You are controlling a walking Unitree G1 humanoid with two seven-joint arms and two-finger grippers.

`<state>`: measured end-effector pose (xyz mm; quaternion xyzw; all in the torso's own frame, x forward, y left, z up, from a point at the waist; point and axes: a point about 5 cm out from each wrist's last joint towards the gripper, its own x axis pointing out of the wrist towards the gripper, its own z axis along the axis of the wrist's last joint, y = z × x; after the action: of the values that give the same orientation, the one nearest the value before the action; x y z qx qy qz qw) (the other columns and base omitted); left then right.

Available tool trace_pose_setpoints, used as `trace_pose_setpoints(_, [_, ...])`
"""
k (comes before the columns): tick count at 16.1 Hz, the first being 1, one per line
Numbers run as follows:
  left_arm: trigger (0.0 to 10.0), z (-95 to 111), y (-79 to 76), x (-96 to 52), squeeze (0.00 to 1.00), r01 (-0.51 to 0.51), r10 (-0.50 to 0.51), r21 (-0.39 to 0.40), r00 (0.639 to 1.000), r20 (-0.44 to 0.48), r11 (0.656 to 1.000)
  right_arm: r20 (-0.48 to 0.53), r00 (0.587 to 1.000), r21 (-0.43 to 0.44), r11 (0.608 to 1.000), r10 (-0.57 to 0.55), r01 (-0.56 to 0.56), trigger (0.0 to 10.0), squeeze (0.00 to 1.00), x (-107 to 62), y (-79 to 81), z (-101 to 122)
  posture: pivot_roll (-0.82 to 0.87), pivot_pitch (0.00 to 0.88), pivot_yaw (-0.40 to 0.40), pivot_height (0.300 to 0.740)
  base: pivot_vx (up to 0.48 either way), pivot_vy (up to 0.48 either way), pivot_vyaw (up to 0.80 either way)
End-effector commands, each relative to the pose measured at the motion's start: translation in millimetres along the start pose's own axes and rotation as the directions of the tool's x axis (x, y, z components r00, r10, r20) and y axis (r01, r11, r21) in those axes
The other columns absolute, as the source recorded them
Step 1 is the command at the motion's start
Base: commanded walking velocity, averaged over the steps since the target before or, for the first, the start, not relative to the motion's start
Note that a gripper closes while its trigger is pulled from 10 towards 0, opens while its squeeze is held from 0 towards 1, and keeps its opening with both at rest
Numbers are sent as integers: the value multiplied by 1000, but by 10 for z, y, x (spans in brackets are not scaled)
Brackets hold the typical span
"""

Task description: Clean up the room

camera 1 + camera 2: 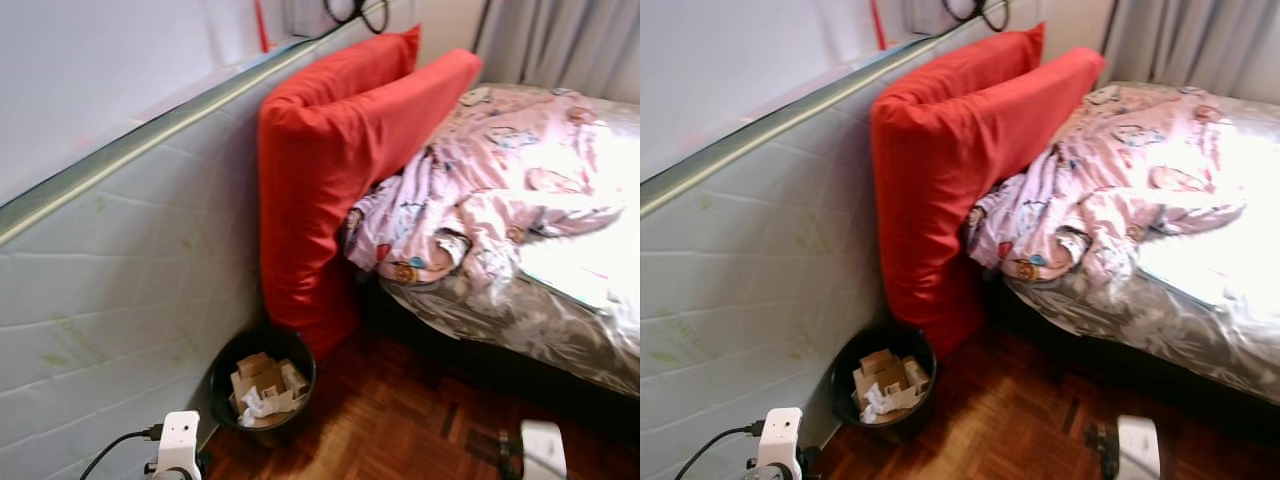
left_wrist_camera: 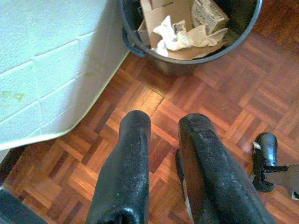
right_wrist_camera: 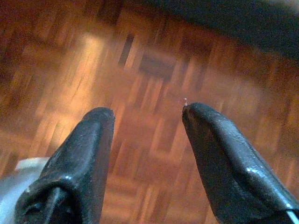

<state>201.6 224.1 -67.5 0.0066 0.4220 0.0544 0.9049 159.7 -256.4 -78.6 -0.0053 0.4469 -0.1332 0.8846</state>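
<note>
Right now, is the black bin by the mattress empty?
No. The bin on the wood floor holds cardboard pieces and a crumpled white paper, seen from the head and more closely from the left wrist.

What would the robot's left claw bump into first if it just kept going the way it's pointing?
Probably the bare wooden floor just past the left gripper, a little short of the black bin of cardboard scraps. Depth is hard to judge here.
</note>
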Motion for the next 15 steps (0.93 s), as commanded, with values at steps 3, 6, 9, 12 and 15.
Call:
trace_pose_setpoints(3, [10000,-49,32,-10,0,-2,3,27,1000,-28,1000,13,993,11,994,113,-113,10000,0,32,235,112,-78,0,52,740,0,0,0])
trace_pose_setpoints(6, [10000,-55,30,-11,0,4,-2,41,1000,-31,999,46,991,14,992,126,-127,10000,0,65,317,300,-79,0,52,740,0,0,0])
trace_pose_setpoints(9, [10000,-65,26,-13,0,5,-4,41,999,-35,999,55,990,21,991,132,-133,10000,0,76,347,370,-79,0,50,740,0,0,0])
trace_pose_setpoints(12, [10000,-75,24,-14,0,6,-4,41,999,-37,999,46,991,25,992,125,-127,10000,0,68,245,320,-77,0,49,740,0,-96,0])
trace_pose_setpoints(15, [10000,-80,24,-16,0,7,-6,44,999,-38,999,45,991,26,992,125,-126,10000,0,68,241,323,-79,0,51,740,0,0,0])
